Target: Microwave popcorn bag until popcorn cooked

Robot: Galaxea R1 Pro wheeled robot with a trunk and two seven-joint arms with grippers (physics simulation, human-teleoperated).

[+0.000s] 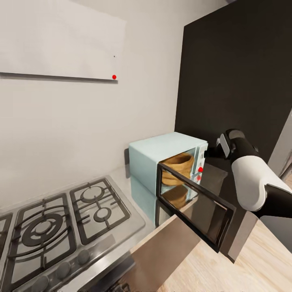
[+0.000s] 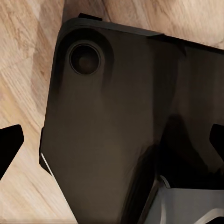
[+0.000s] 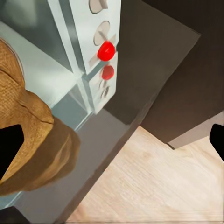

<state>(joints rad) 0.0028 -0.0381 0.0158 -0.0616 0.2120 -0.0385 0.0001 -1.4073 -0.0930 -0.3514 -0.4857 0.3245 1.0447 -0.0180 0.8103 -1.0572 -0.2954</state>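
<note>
Pale grey wall backed the steel surface point(image 1: 140, 211), with the hob point(image 1: 61, 227) at eight o'clock and the microwave point(image 1: 166, 162) just past centre. Its door point(image 1: 198, 207) hung open toward five o'clock, and the bag point(image 1: 178, 164) already sat inside the cavity. The right arm point(image 1: 251, 178) reached in from three o'clock beside the knob panel point(image 3: 100, 42); in the right wrist view the right claw point(image 3: 112, 140) showed dark fingertips point(image 3: 9, 149) set wide at both edges, gripping nothing, the bag close by one tip. The left claw point(image 2: 112, 144) also stood spread and empty over the robot's dark base point(image 2: 116, 116). Shutting the door seemed next: I would push its free edge in a smooth arc, keeping clear of the bag, then work the knob.
</note>
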